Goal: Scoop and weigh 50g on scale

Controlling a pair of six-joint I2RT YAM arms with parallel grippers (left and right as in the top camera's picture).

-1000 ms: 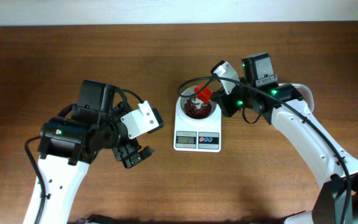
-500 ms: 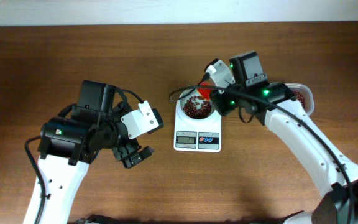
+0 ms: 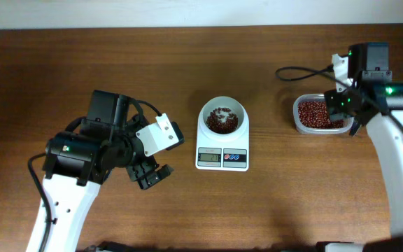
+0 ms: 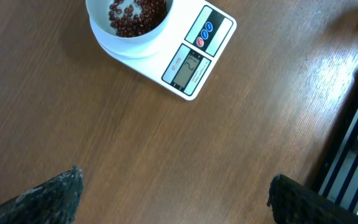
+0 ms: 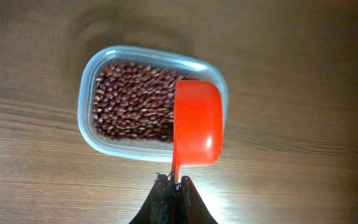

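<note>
Scale (image 3: 222, 159): small, white, rectangular; grey display beside red and blue round buttons on the front face; lying flat, mid-scene. White round bowl (image 3: 223, 102) upright on top. Beans (image 3: 221, 123): dark red-brown, small loose heap in bowl bottom.

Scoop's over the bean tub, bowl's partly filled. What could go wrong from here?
The scoop hangs over the tub's rim; dipping there may hit it and shove the tub.
The right fingers pinch only the thin handle end; a loaded scoop might twist and spill.
The bowl on the scale already holds beans; a full scoop may overshoot.
</note>
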